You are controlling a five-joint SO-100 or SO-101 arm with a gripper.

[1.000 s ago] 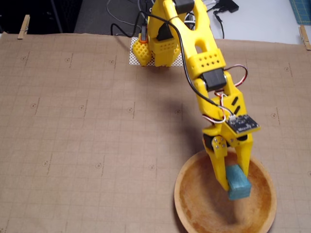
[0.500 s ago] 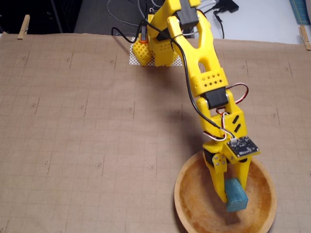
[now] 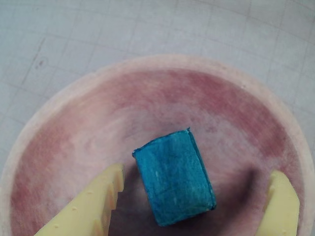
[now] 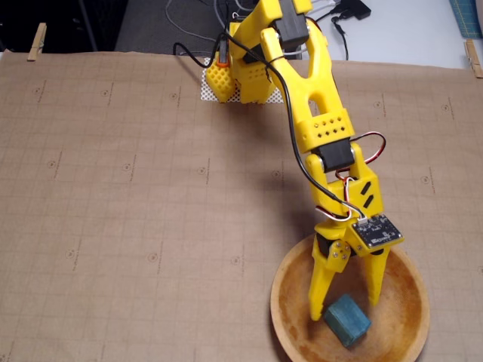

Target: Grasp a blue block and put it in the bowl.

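With the block [image 4: 347,319] already lying loose on the floor of the bowl [image 4: 290,271] between the spread fingers of the empty hand [image 4: 346,309], the step left looks like retreat — best lifted straight up, so neither finger clips block or rim.
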